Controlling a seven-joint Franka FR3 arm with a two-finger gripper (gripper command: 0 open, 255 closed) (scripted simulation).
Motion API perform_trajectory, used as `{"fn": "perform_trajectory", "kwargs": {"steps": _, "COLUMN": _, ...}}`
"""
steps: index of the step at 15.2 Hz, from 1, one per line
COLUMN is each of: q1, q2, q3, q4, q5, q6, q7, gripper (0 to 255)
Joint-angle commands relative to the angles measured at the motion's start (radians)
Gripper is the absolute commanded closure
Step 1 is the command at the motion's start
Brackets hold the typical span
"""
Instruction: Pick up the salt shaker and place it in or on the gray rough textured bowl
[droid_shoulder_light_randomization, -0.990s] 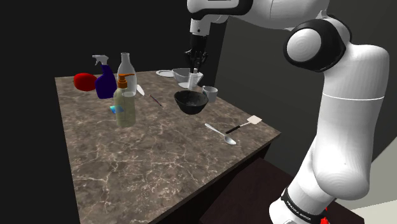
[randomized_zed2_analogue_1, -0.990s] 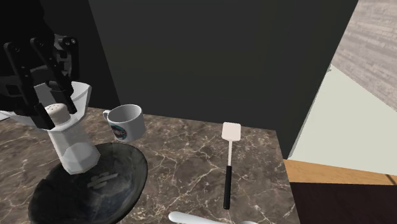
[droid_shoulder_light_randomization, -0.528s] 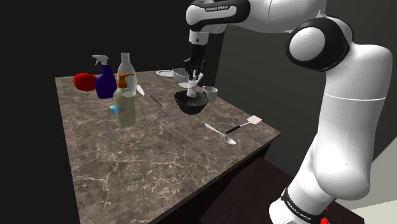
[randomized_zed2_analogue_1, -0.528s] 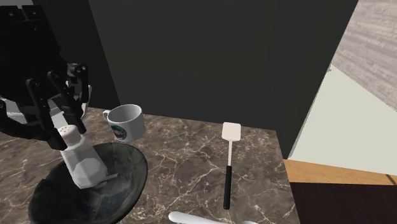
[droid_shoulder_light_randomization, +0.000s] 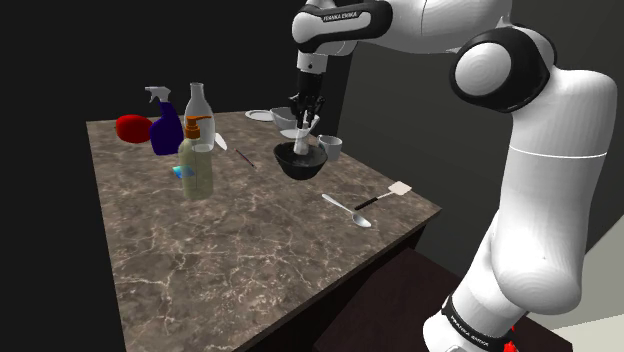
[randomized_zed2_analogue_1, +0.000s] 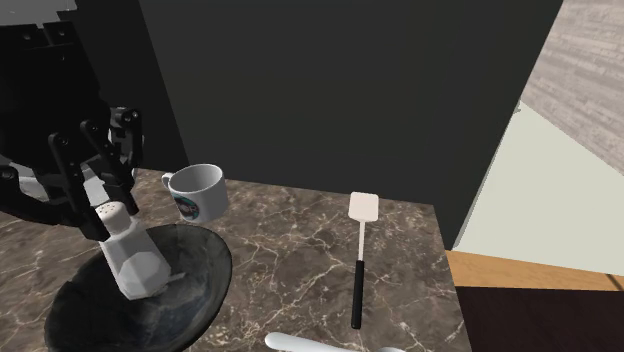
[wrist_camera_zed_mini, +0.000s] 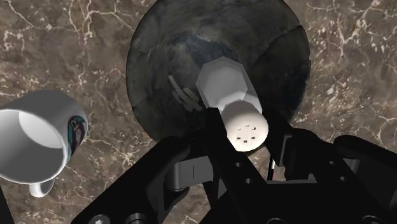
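lowered a little since half a second ago, the salt shaker (randomized_zed2_analogue_1: 130, 255) leans tilted inside the dark rough bowl (randomized_zed2_analogue_1: 212, 272), its base apparently on the bowl's floor. the gripper (randomized_zed2_analogue_1: 112, 203) is clamped on the shaker's perforated cap. step in hand: placing, near its end. the next move likely calls for parting the jaws and lifting straight clear, so the leaning shaker is not dragged out. the bowl, near the table's far edge, holds nothing else. the white mug (randomized_zed2_analogue_1: 198, 190) just beside it stands empty.
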Motion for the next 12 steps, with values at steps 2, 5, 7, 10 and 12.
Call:
{"fn": "perform_trajectory", "kwargs": {"steps": 2, "q1": 0.0, "q2": 0.0, "q3": 0.0, "q4": 0.0, "q5": 0.0, "q6": 0.0, "q7": 0.0, "gripper": 0}}
{"fn": "perform_trajectory", "kwargs": {"steps": 5, "q1": 0.0, "q2": 0.0, "q3": 0.0, "q4": 0.0, "q5": 0.0, "q6": 0.0, "q7": 0.0, "gripper": 0}}
{"fn": "perform_trajectory", "kwargs": {"steps": 7, "q1": -0.002, "q2": 0.003, "q3": -0.001, "q4": 0.037, "q5": 0.0, "q6": -0.035, "q7": 0.0, "gripper": 0}}
{"fn": "perform_trajectory", "kwargs": {"steps": 10, "q1": -0.012, "q2": 0.021, "q3": -0.003, "q4": 0.157, "q5": 0.005, "q6": -0.137, "q7": 0.0, "gripper": 0}}
{"fn": "perform_trajectory", "kwargs": {"steps": 12, "q1": -0.012, "q2": 0.02, "q3": -0.003, "q4": 0.157, "q5": 0.005, "q6": -0.137, "q7": 0.0, "gripper": 0}}
